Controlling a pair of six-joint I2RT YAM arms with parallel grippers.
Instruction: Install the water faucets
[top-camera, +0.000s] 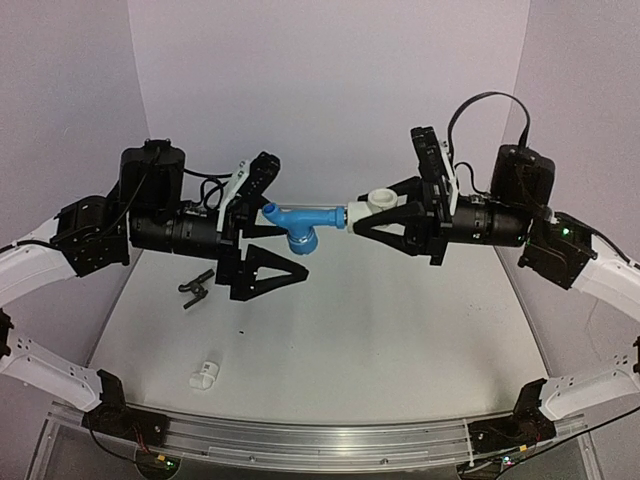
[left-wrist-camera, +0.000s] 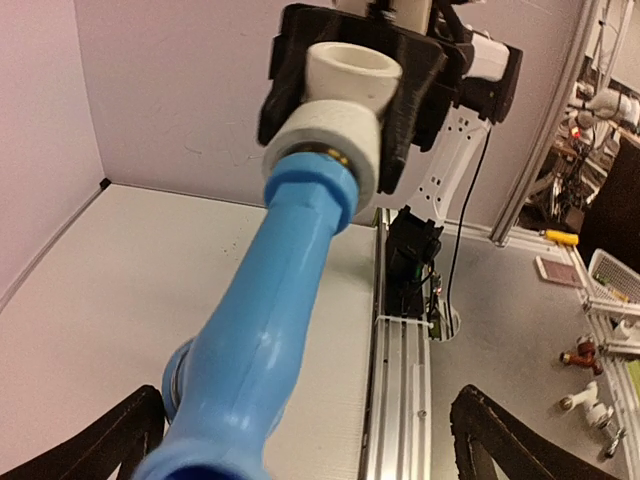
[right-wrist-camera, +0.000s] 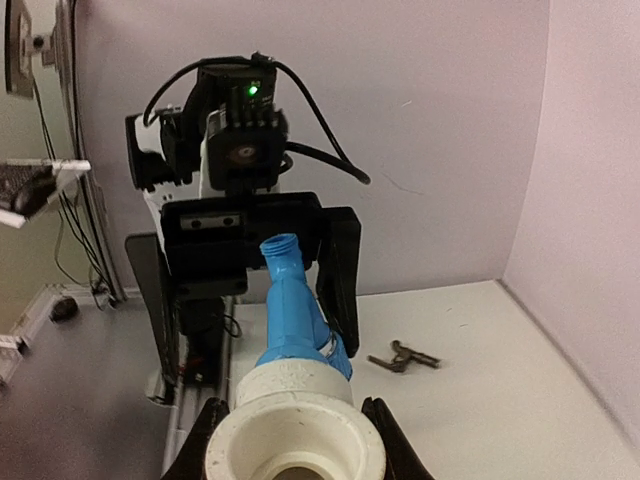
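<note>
The blue water faucet (top-camera: 300, 222) hangs level above the table, its stem end set into a white pipe fitting (top-camera: 372, 205). My right gripper (top-camera: 365, 212) is shut on that fitting, with a black finger on each side of the fitting (right-wrist-camera: 295, 420) in the right wrist view. My left gripper (top-camera: 287, 218) is open, its fingers standing wide above and below the faucet's curved end without touching it. In the left wrist view the faucet (left-wrist-camera: 270, 300) runs up the middle between the spread fingertips (left-wrist-camera: 490, 430). Its threaded mouth (right-wrist-camera: 283, 248) points at the left gripper's palm.
A small dark metal part (top-camera: 197, 290) lies on the table's left side below the left arm. A loose white fitting (top-camera: 204, 374) lies nearer the front left. An aluminium rail (top-camera: 320, 440) runs along the near edge. Purple walls close in the back and both sides.
</note>
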